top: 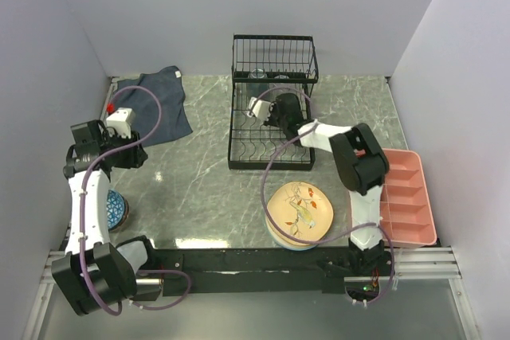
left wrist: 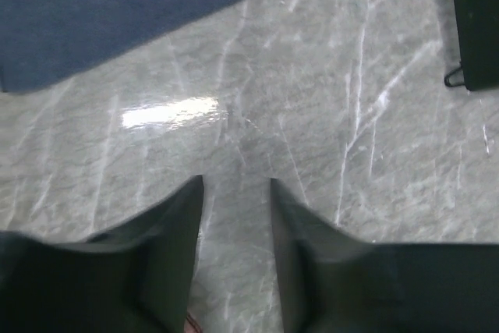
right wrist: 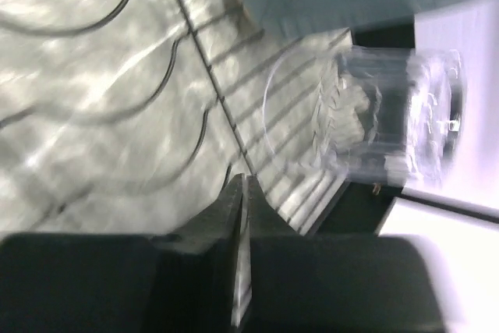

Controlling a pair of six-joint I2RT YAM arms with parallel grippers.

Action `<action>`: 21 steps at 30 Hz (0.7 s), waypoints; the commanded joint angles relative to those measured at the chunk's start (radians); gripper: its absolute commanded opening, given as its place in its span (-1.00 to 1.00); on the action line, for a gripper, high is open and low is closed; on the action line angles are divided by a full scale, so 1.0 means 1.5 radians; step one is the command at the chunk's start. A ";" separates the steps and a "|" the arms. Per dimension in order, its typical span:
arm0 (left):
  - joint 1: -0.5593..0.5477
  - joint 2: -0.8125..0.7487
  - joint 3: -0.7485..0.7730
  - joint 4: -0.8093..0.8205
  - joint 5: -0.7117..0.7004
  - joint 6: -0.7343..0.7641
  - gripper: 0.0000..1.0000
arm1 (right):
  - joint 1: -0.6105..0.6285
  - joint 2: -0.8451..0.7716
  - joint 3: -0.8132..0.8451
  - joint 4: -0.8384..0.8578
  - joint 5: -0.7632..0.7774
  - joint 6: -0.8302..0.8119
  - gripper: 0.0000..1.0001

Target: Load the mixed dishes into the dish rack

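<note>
Jaws L ajar, jaws R closed, empty

the left pincer (left wrist: 234, 186) hangs slightly parted over the marble table (left wrist: 327, 91), blue cloth (left wrist: 117, 5) upper left.

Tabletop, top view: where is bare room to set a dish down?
Bare marble lies between the dark blue cloth and the black wire dish rack, and between the blue patterned bowl and the peach round plate. Crowded: plate to pink plastic tray.
</note>
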 commanded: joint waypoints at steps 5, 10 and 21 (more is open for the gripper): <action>0.003 -0.029 0.140 -0.142 -0.111 0.147 0.26 | 0.054 -0.248 -0.004 -0.364 -0.138 0.180 0.16; 0.002 -0.086 0.134 -0.284 -0.215 0.200 0.31 | 0.081 -0.324 0.002 -0.488 -0.228 0.383 0.76; 0.003 -0.168 -0.004 -0.298 -0.364 0.118 0.37 | 0.078 -0.372 0.052 -0.675 -0.271 0.549 1.00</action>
